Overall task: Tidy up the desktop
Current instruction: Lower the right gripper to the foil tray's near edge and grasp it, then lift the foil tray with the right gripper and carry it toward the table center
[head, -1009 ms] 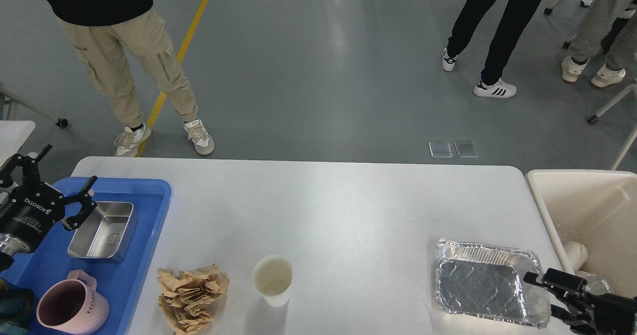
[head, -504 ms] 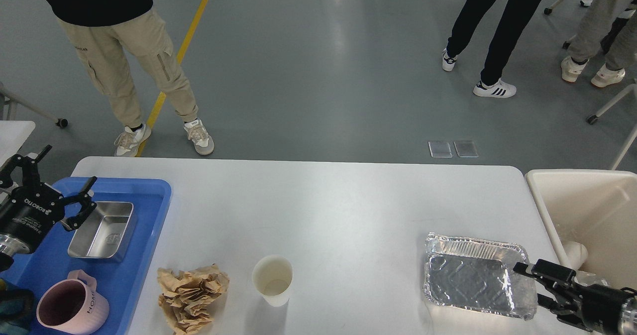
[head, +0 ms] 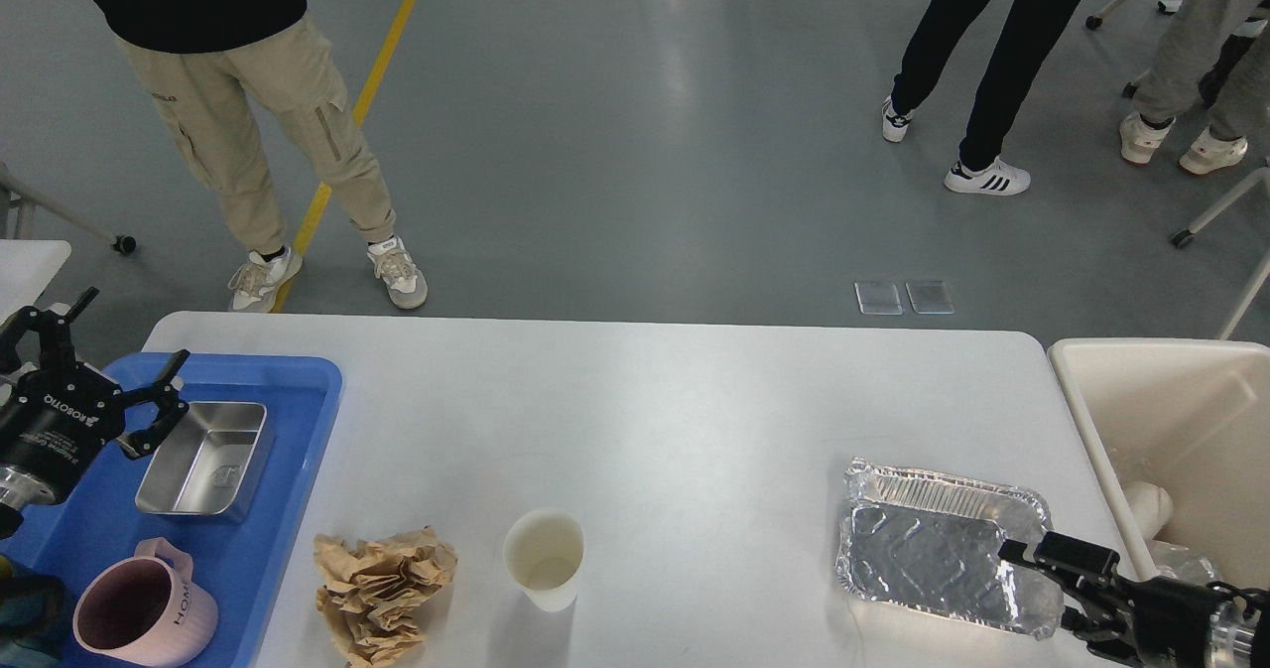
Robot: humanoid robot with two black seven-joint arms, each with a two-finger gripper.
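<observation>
From my head camera, the large white rounded-corner desktop [head: 675,420] fills the lower frame. My right gripper [head: 1047,589] reaches in at the bottom right with its jaws open at the near right rim of a crinkled silver foil tray [head: 933,547], which looks empty. My left gripper [head: 89,370] hangs with fingers spread wide, grasping nothing, over the blue plastic tray [head: 288,390] holding an empty steel rectangular pan [head: 203,460] and a pink mug [head: 139,613]. A white paper cup [head: 543,557] stands beside crumpled brown paper [head: 382,579]. The beige bin [head: 1151,370] at right holds pale rubbish.
</observation>
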